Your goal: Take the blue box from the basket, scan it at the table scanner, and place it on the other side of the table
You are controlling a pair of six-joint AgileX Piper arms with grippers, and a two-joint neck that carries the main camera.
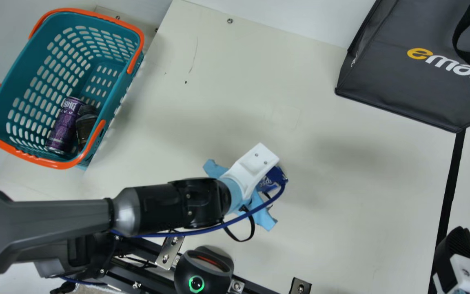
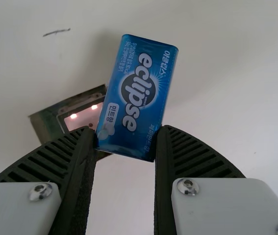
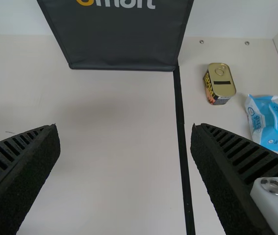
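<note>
Over the middle of the table in the main view is my left gripper [image 1: 255,165], with part of the blue box [image 1: 264,183] showing beside it. In the left wrist view my left gripper [image 2: 124,139] is shut on one end of the blue box [image 2: 136,95], whose printed broad face is turned to the camera. A black device [image 1: 204,271] with a green-lit ring stands at the main view's bottom edge. At the lower right there, my right gripper [image 1: 459,245] is held over the black strip; in its wrist view my right gripper [image 3: 125,134] is open, nothing between its fingers.
A teal basket [image 1: 116,90] at the left holds a purple can [image 1: 64,124] and a dark container [image 1: 85,124]. A dark bag [image 1: 398,85] stands at the back right. Beyond the black strip [image 3: 180,117] are a tin [image 3: 219,83] and a wipes pack [image 3: 271,123].
</note>
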